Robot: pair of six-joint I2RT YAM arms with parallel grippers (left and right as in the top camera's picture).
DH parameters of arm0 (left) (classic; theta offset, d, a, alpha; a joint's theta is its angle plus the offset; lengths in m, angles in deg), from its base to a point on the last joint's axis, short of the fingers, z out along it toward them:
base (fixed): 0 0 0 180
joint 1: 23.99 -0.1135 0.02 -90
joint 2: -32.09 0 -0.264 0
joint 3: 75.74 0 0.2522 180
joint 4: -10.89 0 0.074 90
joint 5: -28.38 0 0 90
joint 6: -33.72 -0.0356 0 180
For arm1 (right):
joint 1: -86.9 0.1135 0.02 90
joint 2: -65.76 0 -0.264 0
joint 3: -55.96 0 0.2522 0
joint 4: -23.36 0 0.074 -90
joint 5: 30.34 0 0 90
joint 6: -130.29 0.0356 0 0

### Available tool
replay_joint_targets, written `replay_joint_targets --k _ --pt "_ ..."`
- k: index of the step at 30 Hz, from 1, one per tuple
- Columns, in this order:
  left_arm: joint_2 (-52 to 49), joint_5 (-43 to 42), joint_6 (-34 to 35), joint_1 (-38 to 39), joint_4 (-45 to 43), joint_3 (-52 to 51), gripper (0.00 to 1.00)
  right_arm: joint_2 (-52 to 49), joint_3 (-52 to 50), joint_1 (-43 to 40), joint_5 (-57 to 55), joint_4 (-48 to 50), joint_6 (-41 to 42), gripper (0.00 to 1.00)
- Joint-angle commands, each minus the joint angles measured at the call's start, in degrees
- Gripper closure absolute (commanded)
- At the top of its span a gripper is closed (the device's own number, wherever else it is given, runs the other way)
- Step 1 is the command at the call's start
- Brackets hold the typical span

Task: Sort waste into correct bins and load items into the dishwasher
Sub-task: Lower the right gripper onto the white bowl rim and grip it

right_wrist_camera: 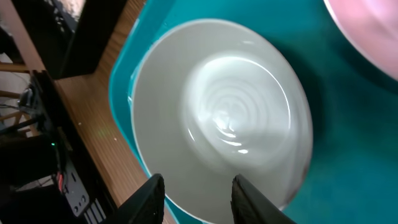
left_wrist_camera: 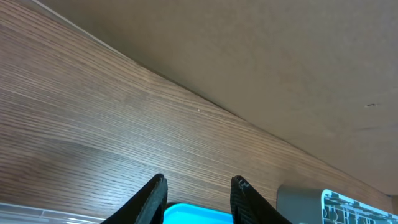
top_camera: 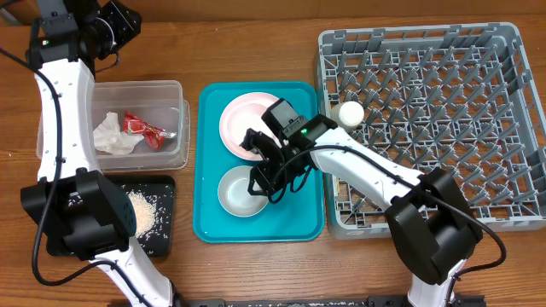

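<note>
right gripper (right_wrist_camera: 199, 182) over grey bowl (right_wrist_camera: 217, 112) (in teal tray (top_camera: 209, 223)), left gripper (left_wrist_camera: 199, 182) parted

The wooden counter (top_camera: 256, 51) lies bare beyond the teal plastic tray (top_camera: 299, 217). A narrow bare strip separates it from the clear rectangular plastic tub (top_camera: 183, 119). The right tool (top_camera: 260, 177) crowds the pale grey round bowl (top_camera: 230, 194). Upright pegs fill the grey plastic dish rack (top_camera: 409, 34).
</note>
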Motion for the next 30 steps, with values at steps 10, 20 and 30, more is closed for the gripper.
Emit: replay_joint_targets --k 10,20,30 --pt "-0.48 -2.19 -1.29 0.04 -0.04 1.44 0.63 0.50 -2.45 0.20 -17.53 0.52 1.68 0.61" --pt "-0.48 -2.19 -1.29 0.04 0.00 1.44 0.63 0.52 0.81 -0.26 -28.50 -0.35 3.72 0.50" --pt "-0.48 -2.19 -1.51 0.04 0.46 1.44 0.62 0.55 9.62 -0.26 -24.44 -8.63 5.11 0.43"
